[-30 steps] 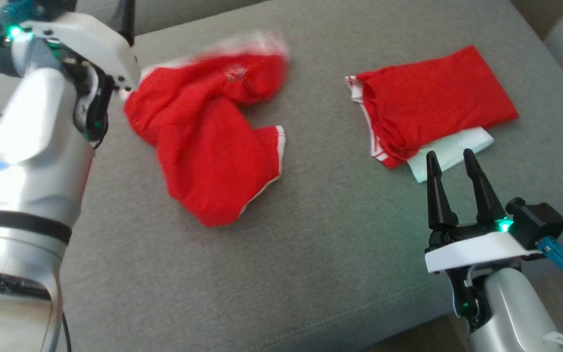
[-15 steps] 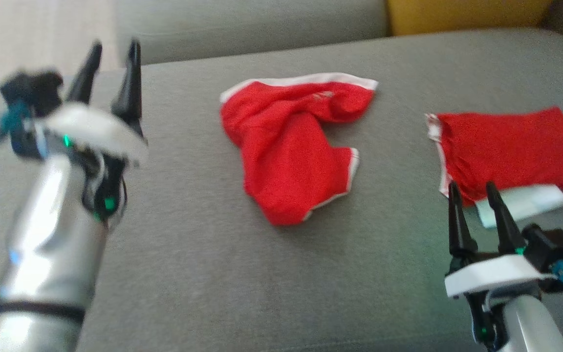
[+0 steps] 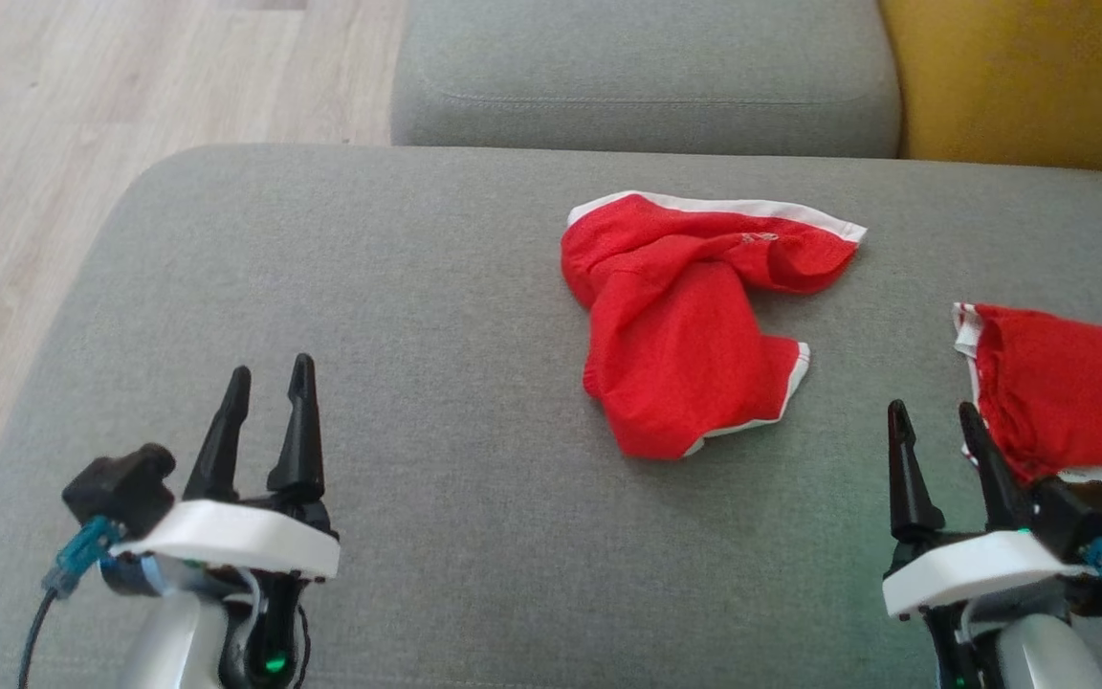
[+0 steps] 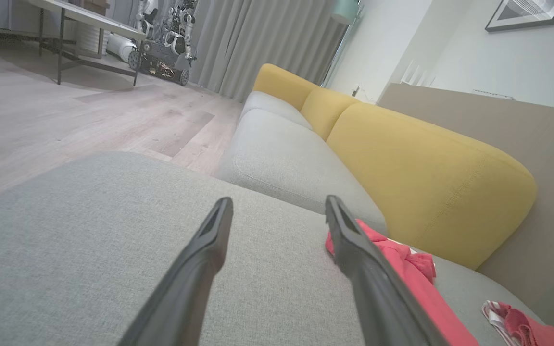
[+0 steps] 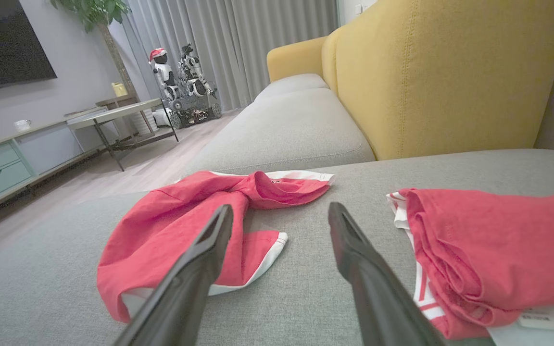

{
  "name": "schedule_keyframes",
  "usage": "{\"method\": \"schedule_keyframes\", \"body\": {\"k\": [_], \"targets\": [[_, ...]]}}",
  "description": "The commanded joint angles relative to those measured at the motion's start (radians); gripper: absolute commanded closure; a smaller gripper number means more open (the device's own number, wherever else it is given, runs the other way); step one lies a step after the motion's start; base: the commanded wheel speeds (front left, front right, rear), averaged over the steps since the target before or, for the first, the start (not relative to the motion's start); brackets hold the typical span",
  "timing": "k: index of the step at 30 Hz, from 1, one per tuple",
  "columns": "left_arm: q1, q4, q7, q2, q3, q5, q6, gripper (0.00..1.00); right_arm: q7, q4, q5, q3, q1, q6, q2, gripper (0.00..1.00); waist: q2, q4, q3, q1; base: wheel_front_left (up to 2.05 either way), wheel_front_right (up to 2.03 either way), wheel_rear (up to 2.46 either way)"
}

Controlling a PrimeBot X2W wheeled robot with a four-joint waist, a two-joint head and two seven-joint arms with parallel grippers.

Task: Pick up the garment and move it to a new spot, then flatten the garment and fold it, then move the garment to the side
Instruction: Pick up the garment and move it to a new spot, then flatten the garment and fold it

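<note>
Honestly, the crumpled red garment is seen lying mid-cushion on the grey sofa, well apart from the left gripper and right gripper, both held parted, nothing gripped. Light, floppy fabric is guessed, so the white-trimmed waistband is probably best pinched.

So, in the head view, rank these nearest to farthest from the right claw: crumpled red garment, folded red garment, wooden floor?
1. Folded red garment, beside the right gripper, on its right.
2. Crumpled red garment, ahead and left, mid-cushion.
3. Wooden floor, far left, past the sofa.
</note>
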Motion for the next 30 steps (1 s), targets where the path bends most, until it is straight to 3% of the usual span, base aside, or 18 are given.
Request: {"method": "schedule_keyframes", "body": {"k": [1, 10, 20, 29, 30], "targets": [[-0.053, -0.049, -0.008, 0.004, 0.042, 0.017, -0.002, 0.00, 0.005, -0.029, -0.014, 0.017, -0.032, -0.001, -0.005, 0.00, -0.0001, 0.010, 0.006, 0.0000, 0.00, 0.00, 0.00], [-0.061, -0.061, -0.008, -0.031, 0.045, 0.051, -0.023, 0.00, 0.093, 0.023, -0.051, 0.009, -0.152, -0.001, -0.005, 0.00, -0.0001, 0.058, 0.101, 0.0000, 0.00, 0.00, 0.00], [-0.112, -0.025, -0.008, -0.061, 0.030, 0.063, -0.054, 0.00, 0.190, 0.315, -0.066, -0.093, -0.395, -0.001, -0.005, 0.00, -0.0001, 0.124, 0.219, 0.0000, 0.00, 0.00, 0.00], [-0.129, -0.010, -0.008, -0.068, 0.037, 0.067, -0.066, 0.00, 0.198, 0.483, -0.098, -0.110, -0.491, -0.001, -0.005, 0.00, -0.0001, 0.138, 0.237, 0.0000, 0.00, 0.00, 0.00], [-0.129, -0.008, -0.008, -0.069, 0.039, 0.067, -0.066, 0.00, 0.198, 0.499, -0.099, -0.108, -0.498, -0.001, -0.005, 0.68, -0.0001, 0.138, 0.236, 0.0000, 0.00, 0.00, 0.00]]}}
